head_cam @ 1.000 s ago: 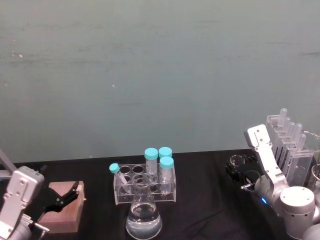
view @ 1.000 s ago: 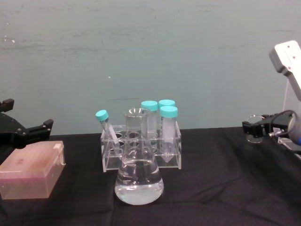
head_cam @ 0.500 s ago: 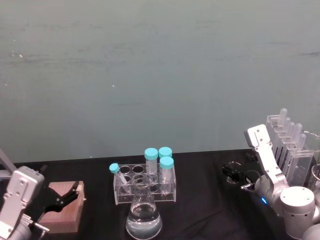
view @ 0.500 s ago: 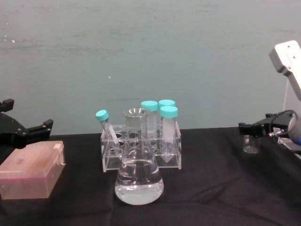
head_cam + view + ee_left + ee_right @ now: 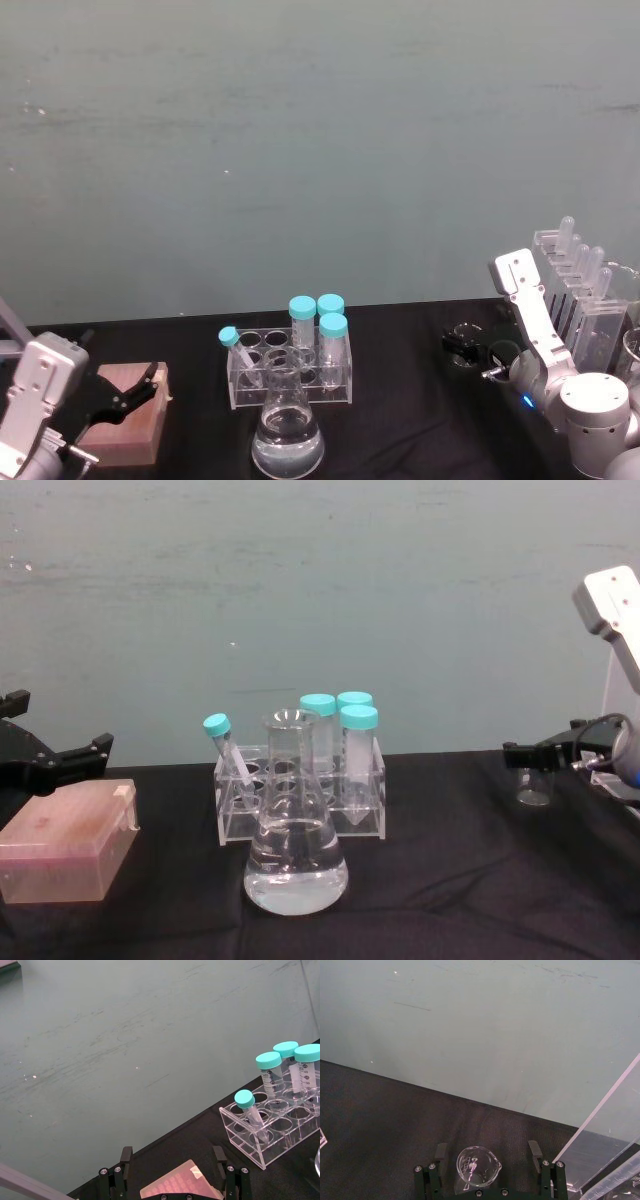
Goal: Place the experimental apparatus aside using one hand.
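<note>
We are watching the right pincer (image 5: pixel 458 345) (image 5: pixel 530 755) on the right side of the black worktop (image 5: pixel 450 880), and its fingers are spread wide. From the right wrist view the small beaker (image 5: pixel 476 1166) is standing upright between the two fingers (image 5: pixel 441 1152), with a gap on either side, so nothing is pinching it. In the chest view the small beaker (image 5: pixel 533 788) is resting on the worktop just under the pincer's tips; from the head view we are seeing it (image 5: pixel 466 330) near the foot of the pipette stand (image 5: pixel 580 285), which is standing tall at the far right edge.

The flask (image 5: pixel 287 435) (image 5: pixel 296 865) is sitting at the front centre, upright, with clear liquid filling its lower part. Just behind it the tube rack (image 5: pixel 300 800) is holding three upright blue-capped tubes and one leaning at its left end – we cannot tell whether the flask and rack are touching.

Over on the left, the left pincer (image 5: pixel 130 390) (image 5: pixel 60 760) (image 5: pixel 172 1160) is hanging with its fingers spread, just above the near end of the pink box (image 5: pixel 65 845), well apart from the glassware.
</note>
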